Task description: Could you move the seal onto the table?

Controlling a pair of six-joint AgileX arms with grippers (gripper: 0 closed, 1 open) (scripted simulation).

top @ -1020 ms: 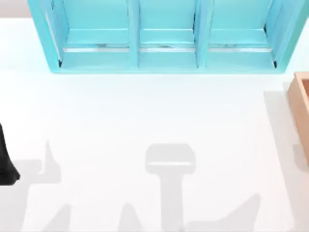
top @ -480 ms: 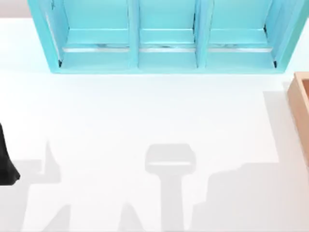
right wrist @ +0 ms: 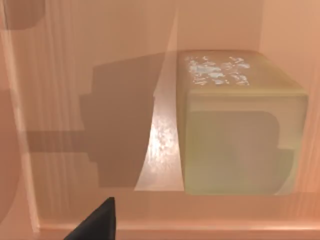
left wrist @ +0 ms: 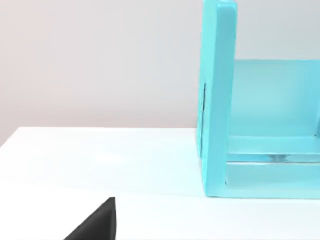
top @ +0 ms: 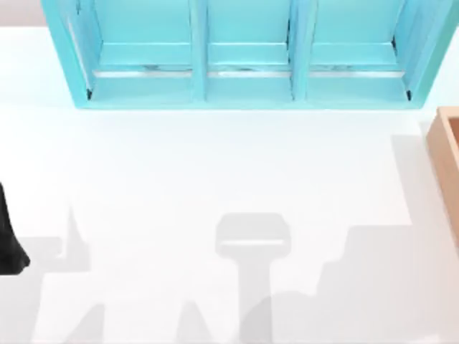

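This is a rendered test scene, not a lived-in room. A broad, plain white desk (top: 215,179) with no grain or wear carries a glossy turquoise shelf unit with open compartments (top: 247,57) and, at its right edge, a tan wooden box (top: 446,158). Behind the desk stands a blank, featureless grey-pink wall (left wrist: 100,60).

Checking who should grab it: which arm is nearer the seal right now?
Right. Its wrist view looks closely at the seal inside the wooden box at the table right edge. The left arm sits parked at the far left edge, across the table.
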